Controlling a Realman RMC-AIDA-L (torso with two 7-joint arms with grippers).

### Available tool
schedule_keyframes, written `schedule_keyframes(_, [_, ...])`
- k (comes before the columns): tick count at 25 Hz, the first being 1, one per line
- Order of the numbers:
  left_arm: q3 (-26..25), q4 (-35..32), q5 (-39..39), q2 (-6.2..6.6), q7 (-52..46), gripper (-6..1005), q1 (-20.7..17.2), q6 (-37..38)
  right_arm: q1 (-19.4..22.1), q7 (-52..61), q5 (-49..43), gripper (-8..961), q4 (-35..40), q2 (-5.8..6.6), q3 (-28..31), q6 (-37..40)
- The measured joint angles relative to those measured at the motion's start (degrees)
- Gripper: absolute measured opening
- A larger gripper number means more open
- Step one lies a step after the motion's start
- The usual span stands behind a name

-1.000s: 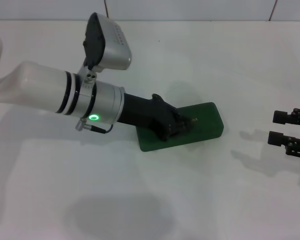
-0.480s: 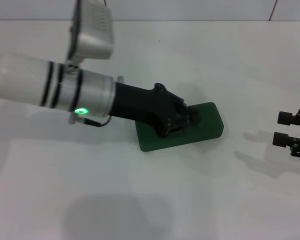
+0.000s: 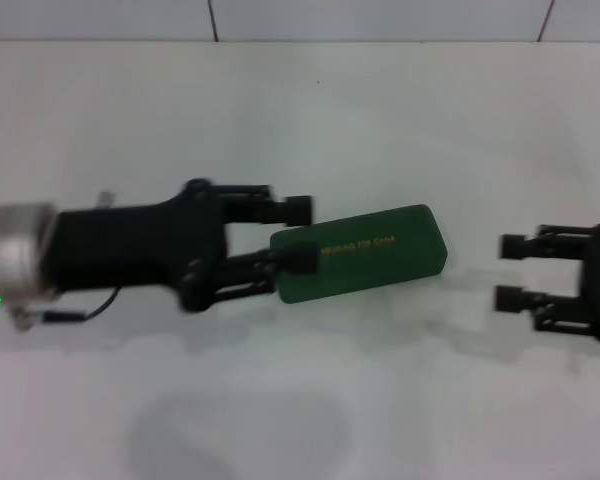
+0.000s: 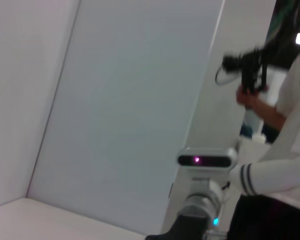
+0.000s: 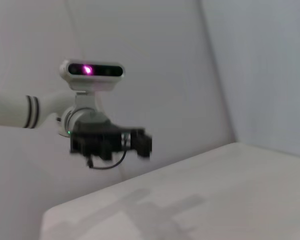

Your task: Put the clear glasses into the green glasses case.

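Left gripper (image 3: 302, 235) spread beside closed green glasses case (image 3: 365, 254)

The green glasses case (image 3: 365, 262) lies between left gripper (image 3: 300, 235) and right gripper (image 3: 513, 271).

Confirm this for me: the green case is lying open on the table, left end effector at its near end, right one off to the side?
Not quite. The head view shows the green glasses case shut, lid down with the gold lettering up. The rest holds: the left end effector is at its end, open, and the right end effector is off to the side.
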State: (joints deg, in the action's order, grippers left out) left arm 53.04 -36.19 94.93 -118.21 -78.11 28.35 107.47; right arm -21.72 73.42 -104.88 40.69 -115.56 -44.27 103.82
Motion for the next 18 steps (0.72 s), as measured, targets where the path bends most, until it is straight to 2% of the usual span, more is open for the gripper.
schedule_keyframes(3, [0.33,0.73,2.42,0.31,1.19,355,-3.15,1.63,-1.75,-1.10,1.72,607,-1.43,-0.46,-4.57,-0.46])
schedule_keyframes(10, [0.13,2.20,7.12,-0.40,9.76,623,-5.70,0.95,-4.41,-2.67,11.32,606,-3.31,-0.54,-17.07,-0.88])
schedule_keyframes(16, [0.15,3.11,7.94,-0.24,11.21,807,-5.81,-0.07,-4.80,-2.68,13.69,606,-3.11,-0.58,-21.44,-1.61])
schedule_keyframes(18, [0.06,3.13,7.97,0.01,11.20,807,-5.84,-0.09,-4.67,-2.67,14.46,606,-3.13,-0.60,-22.93,-2.35])
